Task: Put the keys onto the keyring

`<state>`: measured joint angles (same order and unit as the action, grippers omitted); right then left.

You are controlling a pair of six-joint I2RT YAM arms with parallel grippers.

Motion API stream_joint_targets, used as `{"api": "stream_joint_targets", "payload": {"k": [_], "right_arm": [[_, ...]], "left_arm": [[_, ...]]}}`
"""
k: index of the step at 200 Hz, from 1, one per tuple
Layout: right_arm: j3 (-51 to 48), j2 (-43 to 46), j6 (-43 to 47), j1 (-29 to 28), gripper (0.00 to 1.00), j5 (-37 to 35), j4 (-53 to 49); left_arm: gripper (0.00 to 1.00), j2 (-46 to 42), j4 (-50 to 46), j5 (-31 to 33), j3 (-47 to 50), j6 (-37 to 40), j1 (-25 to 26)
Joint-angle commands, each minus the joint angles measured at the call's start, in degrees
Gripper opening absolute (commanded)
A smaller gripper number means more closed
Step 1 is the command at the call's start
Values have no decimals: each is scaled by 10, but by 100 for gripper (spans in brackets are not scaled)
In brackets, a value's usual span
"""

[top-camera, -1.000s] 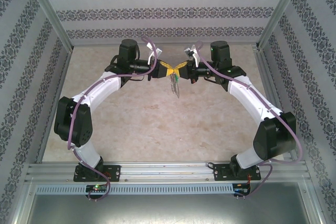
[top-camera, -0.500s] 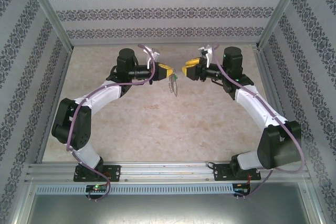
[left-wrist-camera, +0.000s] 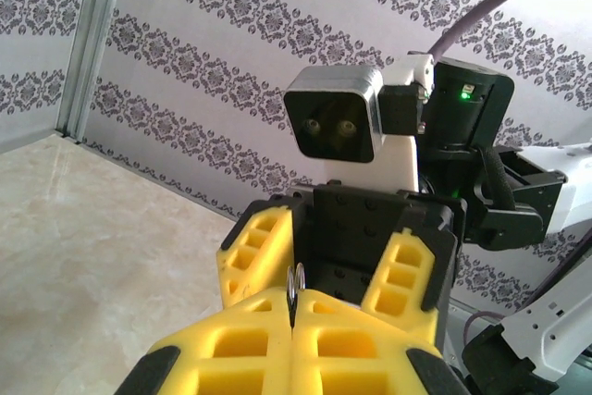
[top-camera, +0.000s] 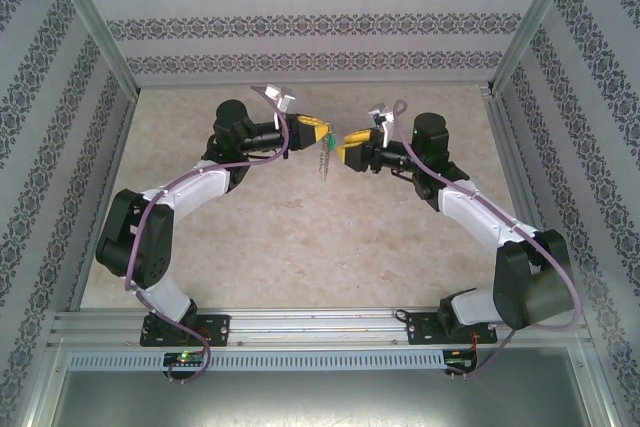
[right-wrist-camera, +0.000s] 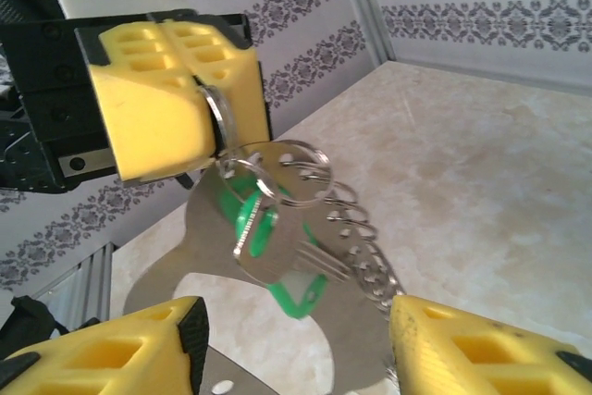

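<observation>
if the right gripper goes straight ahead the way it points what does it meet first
Most likely the green-headed key and keyring, hanging just ahead of the open right gripper; the left gripper pinching the keyring sits right behind. Depth is unclear.

**Polished metal, matt plastic**

The keyring (right-wrist-camera: pixel 199 228) is seen to be of bright, smooth metal with a polished, mirror-like face, and its chain (right-wrist-camera: pixel 365 247) is made up of small shiny metal links. The key (right-wrist-camera: pixel 248 224) is fitted with a glossy green plastic head on a silvery metal blade. The fingers of the left gripper (left-wrist-camera: pixel 291 321) and the right gripper (right-wrist-camera: pixel 296 321) are moulded in matt yellow plastic, ribbed with pockets. The table (top-camera: pixel 300 247) is finished in smooth, marbled beige with a faint sheen.
</observation>
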<state>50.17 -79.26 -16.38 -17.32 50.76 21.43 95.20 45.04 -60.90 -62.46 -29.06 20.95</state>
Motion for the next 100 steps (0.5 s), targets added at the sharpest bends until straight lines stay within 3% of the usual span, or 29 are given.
{"api": "stream_joint_targets", "payload": {"k": [1, 100], "right_arm": [[2, 10, 6, -15, 58, -8, 25], [50, -34, 9, -30, 53, -17, 21]], "left_arm": [[0, -29, 59, 3, 3, -20, 5], [0, -34, 61, 0, 4, -23, 4]]}}
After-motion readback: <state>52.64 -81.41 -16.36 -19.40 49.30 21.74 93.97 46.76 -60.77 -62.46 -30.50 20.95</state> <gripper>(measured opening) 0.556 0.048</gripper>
